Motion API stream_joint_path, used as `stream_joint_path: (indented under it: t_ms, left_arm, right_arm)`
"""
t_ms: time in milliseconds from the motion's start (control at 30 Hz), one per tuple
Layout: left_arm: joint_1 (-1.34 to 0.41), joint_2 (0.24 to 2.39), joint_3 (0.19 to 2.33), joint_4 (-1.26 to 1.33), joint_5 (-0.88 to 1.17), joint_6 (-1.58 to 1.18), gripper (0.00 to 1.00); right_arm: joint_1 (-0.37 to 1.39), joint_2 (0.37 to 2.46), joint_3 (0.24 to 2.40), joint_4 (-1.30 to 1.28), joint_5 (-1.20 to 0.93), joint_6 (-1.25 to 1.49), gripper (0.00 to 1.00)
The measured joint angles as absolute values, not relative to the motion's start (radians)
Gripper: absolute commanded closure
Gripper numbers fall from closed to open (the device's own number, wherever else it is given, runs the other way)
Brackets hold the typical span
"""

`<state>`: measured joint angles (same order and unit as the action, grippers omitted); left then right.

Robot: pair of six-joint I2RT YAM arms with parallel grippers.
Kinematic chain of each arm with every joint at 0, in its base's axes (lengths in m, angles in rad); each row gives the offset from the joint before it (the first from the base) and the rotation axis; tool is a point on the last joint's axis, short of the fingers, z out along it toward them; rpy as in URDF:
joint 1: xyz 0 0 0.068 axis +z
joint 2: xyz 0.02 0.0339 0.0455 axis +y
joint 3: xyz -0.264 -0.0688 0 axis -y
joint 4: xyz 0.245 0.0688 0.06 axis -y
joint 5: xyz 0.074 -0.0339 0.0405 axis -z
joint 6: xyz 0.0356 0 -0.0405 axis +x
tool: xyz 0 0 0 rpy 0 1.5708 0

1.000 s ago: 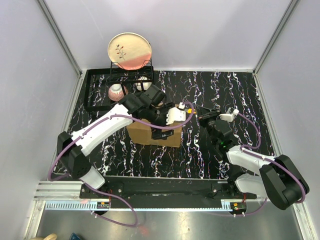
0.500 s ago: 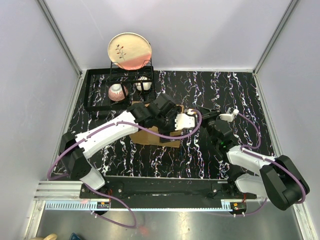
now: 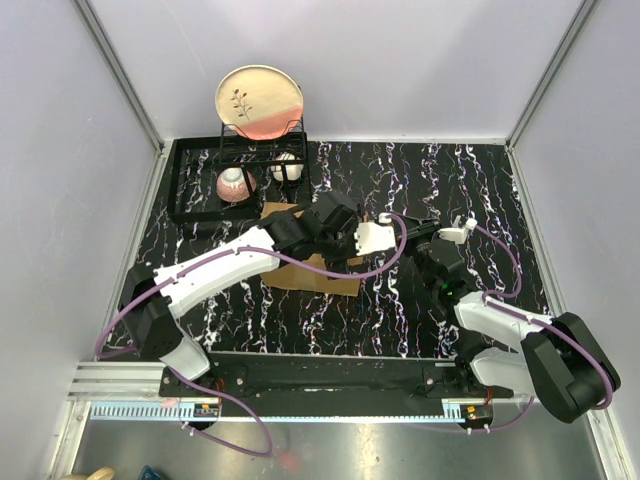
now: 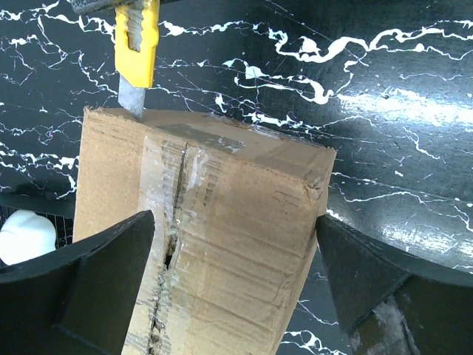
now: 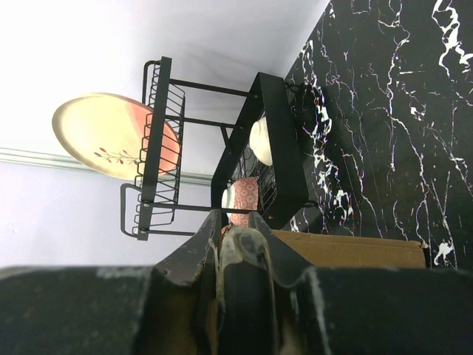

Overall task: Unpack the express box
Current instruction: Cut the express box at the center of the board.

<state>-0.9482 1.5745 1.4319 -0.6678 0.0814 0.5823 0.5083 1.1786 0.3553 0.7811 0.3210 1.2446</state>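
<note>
Early going here: the express box [image 4: 222,222] is mid-counter [image 4: 384,111], with the left hand [image 4: 235,222] open over it, fingers spread wide. The right hand [image 5: 236,248] looks pinched tight on the yellow utility knife [image 4: 138,37], though its own view is murky. The blade rests at the far end of the tape seam [image 4: 177,185] — ragged, seemingly partly slit — flaps shut, nothing lifted out yet.

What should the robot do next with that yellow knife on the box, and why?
Probably slide the yellow knife sideways onto the taped seam and draw it along. Its blade sits at the express box edge just beside the seam, while the left gripper is open over the box.
</note>
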Motion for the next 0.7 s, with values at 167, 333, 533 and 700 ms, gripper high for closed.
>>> stream_joint_path:
  t_ms: [167, 333, 533, 700]
  left_arm:
    - [-0.958, 1.585, 1.423, -0.652, 0.067, 0.566, 0.01]
    - [-0.963, 1.608, 1.424, -0.652, 0.059, 0.538, 0.01]
    - [-0.964, 1.627, 1.445, -0.662, 0.047, 0.493, 0.01]
    - [-0.96, 1.627, 1.445, -0.661, 0.046, 0.472, 0.01]
  right_arm:
    - [0.509, 1.173, 0.355, 0.77, 0.319, 1.251, 1.0]
    - [0.518, 1.142, 0.355, 0.726, 0.321, 1.253, 1.0]
    - [0.54, 1.105, 0.356, 0.676, 0.347, 1.251, 1.0]
    - [0.549, 1.102, 0.364, 0.657, 0.358, 1.251, 1.0]
